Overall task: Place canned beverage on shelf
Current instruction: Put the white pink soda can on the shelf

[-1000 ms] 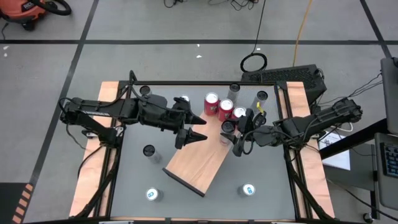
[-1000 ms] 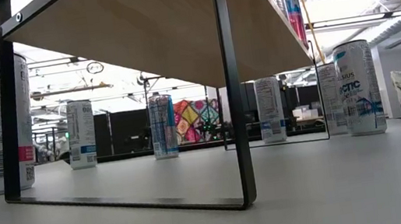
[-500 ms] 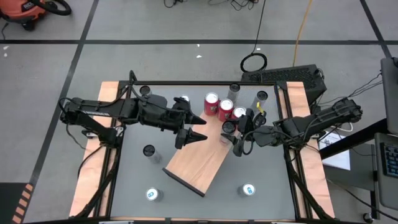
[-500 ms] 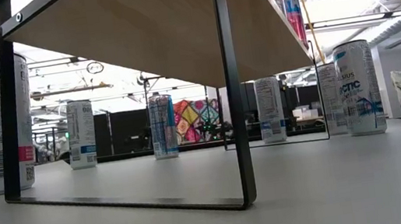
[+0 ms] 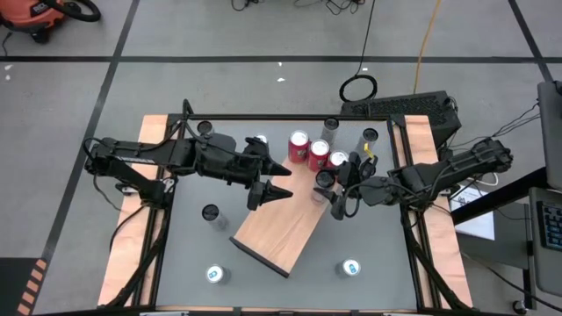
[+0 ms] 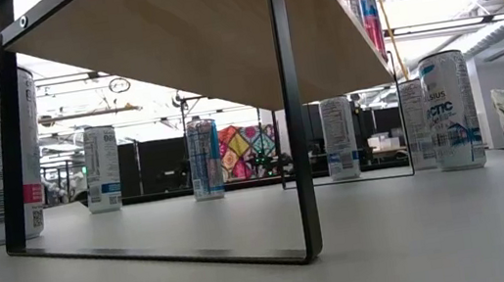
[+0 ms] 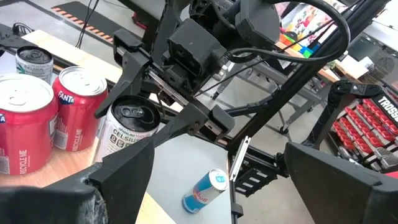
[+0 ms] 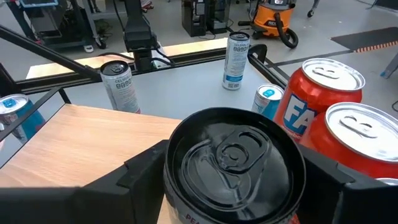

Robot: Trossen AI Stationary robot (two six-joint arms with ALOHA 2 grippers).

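The right gripper (image 5: 335,204) stands over the far right end of the shelf (image 5: 279,230), and its jaws flank a black-topped can (image 8: 234,163) that stands upright between them. In the right wrist view each dark finger (image 8: 134,180) lies just beside the can's wall, with a thin gap showing at the rim, so the jaws look spread rather than clenched; whether they touch the can lower down cannot be told. The can appears to stand on the light wooden board near its right edge, beside three red Fanta cans (image 8: 319,93) already on that end.

The can's long axis is vertical, and it lies straight ahead of the right jaws, between the fingers. By these views the placing looks all but done, and the next move probably calls for a straight pull back away from the can, clear of the red cans.

The left gripper (image 5: 274,182) hangs over the shelf's far left part with jaws wide and nothing in them. More cans (image 5: 211,213) stand on the counter (image 5: 369,237).
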